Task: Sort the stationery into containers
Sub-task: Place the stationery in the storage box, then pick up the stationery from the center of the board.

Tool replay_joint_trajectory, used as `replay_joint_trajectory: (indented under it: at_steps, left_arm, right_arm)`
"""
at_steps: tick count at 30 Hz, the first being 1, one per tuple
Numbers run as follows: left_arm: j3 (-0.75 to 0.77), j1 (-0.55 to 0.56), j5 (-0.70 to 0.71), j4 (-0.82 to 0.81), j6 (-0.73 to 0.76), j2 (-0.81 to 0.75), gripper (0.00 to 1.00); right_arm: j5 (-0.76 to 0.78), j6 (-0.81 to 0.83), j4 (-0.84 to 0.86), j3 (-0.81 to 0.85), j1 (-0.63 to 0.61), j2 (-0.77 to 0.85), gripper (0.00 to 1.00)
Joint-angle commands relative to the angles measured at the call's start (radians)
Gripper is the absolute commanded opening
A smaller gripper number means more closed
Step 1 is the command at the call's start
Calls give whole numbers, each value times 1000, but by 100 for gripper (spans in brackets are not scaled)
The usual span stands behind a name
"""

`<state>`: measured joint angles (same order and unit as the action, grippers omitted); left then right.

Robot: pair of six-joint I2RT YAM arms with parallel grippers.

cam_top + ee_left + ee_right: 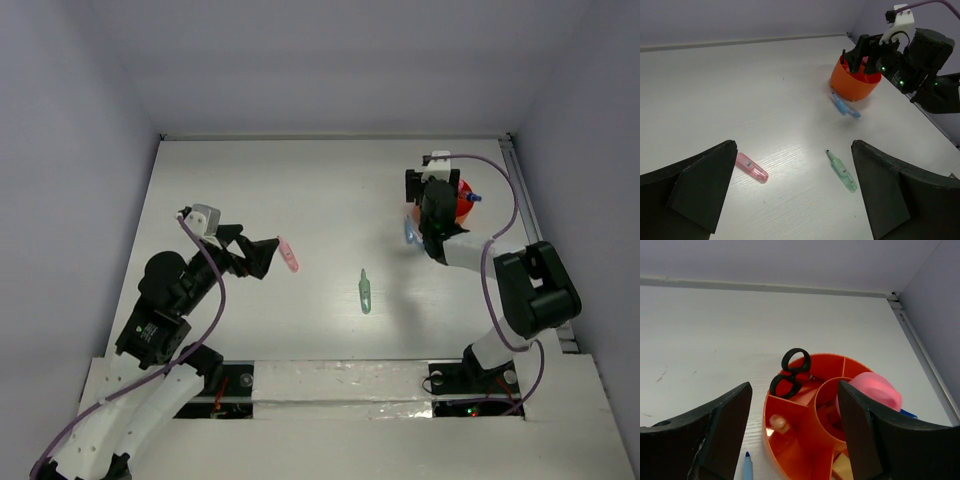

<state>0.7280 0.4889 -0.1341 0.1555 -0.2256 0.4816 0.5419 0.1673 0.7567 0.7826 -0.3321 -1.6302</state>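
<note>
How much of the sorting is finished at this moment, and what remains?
Done: scissors and a pink-capped bottle are in the orange bowl. In hand: nothing; the right gripper hangs open over the bowl, the left gripper is open near the pink pen. Left: the pink pen, green pen and blue pen lie on the table.

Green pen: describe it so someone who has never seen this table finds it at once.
Look at the middle of the white table, between the two arms. The green pen lies flat there, apart from everything. Its neighbours differ: the pink pen lies by the left gripper, the blue pen beside the orange bowl.
</note>
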Motion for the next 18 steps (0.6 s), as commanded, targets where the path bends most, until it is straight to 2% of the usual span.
replay_joint_trajectory:
  at_steps: [1, 3, 5, 6, 9, 11, 12, 13, 14, 15, 18]
  left_arm:
    - [-1, -1, 1, -31, 5, 12, 99]
    - [1, -10, -2, -34, 3, 18, 99]
    - [2, -10, -7, -34, -1, 23, 99]
    - [1, -10, -9, -34, -3, 28, 99]
    - [-2, -10, -10, -33, -9, 34, 99]
    - [-2, -10, -19, -39, -14, 40, 99]
    - [-1, -19, -22, -40, -15, 51, 99]
    - [2, -19, -30, -45, -18, 63, 99]
    - [2, -19, -33, -47, -18, 63, 99]
    - [2, -19, -41, -50, -26, 77, 99]
    - [4, -29, -62, -57, -43, 97, 99]
  right_arm:
    - [18, -92, -80, 27, 7, 126, 80]
    - [-44, -159, -238, 58, 7, 177, 84]
    - [-100, -302, -377, 81, 7, 228, 85]
    - [-187, -342, -516, 95, -19, 274, 85]
    - [-345, -448, -746, 83, -115, 341, 83]
    - [-385, -518, -877, 47, -186, 372, 80]
    - [-411, -543, -911, 26, -255, 400, 78]
    - [-413, -608, -962, -23, -289, 415, 64]
    - [-424, -638, -962, -52, -320, 429, 54]
    - [-437, -670, -1002, -77, -347, 441, 49]
    - [-433, -796, -1048, -154, -465, 490, 47]
